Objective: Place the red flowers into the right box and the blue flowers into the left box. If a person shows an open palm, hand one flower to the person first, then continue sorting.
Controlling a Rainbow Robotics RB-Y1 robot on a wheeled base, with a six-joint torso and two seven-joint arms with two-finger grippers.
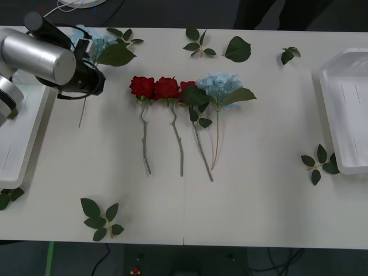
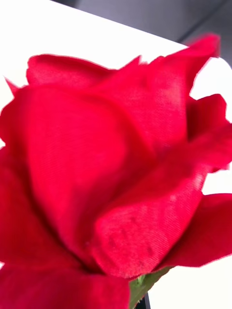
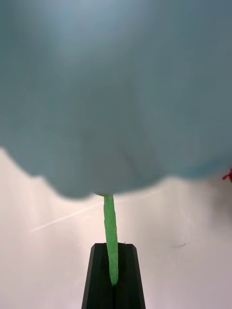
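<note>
the left end effector (image 3: 114,275) is clenched on the green stem of a blue flower (image 3: 116,96), its black fingers (image 3: 99,280) pressed together around the stem with the fluffy pale-blue head just above them. in the front view the left arm reaches over the far left of the worktop (image 1: 259,218), and that blue flower's head (image 1: 92,39) and big leaf show just past the arm. the left box (image 1: 20,144) lies right beside the arm at the worktop's left edge.

the right end effector's wrist camera looks at a red flower (image 2: 106,169) from very near, with a bit of green beneath the head; i cannot tell whether that end effector grips it.

in the middle of the worktop three red flowers (image 1: 155,87) lie side by side, stems toward the robot, and a second blue flower (image 1: 219,85) lies touching the rightmost one. the right box (image 1: 345,115) sits at the right edge. loose leaf sprigs (image 1: 100,218) lie scattered around.
</note>
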